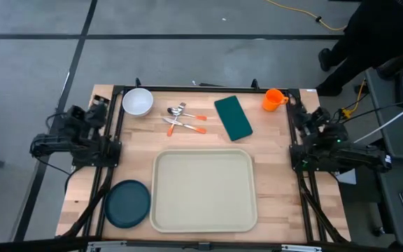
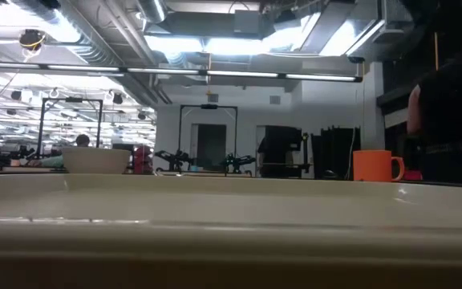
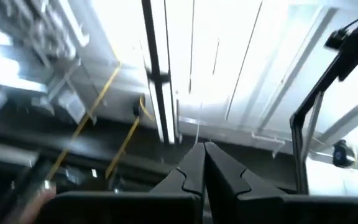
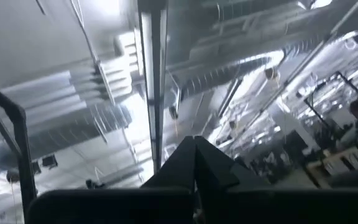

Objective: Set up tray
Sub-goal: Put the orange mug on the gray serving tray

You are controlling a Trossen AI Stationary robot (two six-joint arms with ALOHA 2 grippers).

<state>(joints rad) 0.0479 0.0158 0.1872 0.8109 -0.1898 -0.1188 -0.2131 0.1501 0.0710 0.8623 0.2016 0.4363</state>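
The beige tray [image 1: 203,190] lies flat on the wooden table near its front edge; its rim [image 2: 231,210] fills the low view's foreground. My left gripper [image 3: 204,148] is shut and empty, folded back at the table's left edge and pointing up at the ceiling. My right gripper [image 4: 194,142] is likewise shut and empty at the table's right edge, also tipped upward. Both arms [image 1: 75,136] [image 1: 327,143] are clear of the tray and dishes.
A dark teal plate [image 1: 127,204] lies left of the tray. At the back sit a white bowl [image 1: 138,102], cutlery with orange handles [image 1: 185,119], a dark green napkin [image 1: 233,117] and an orange mug [image 1: 274,99]. A person stands beyond the table's far right corner.
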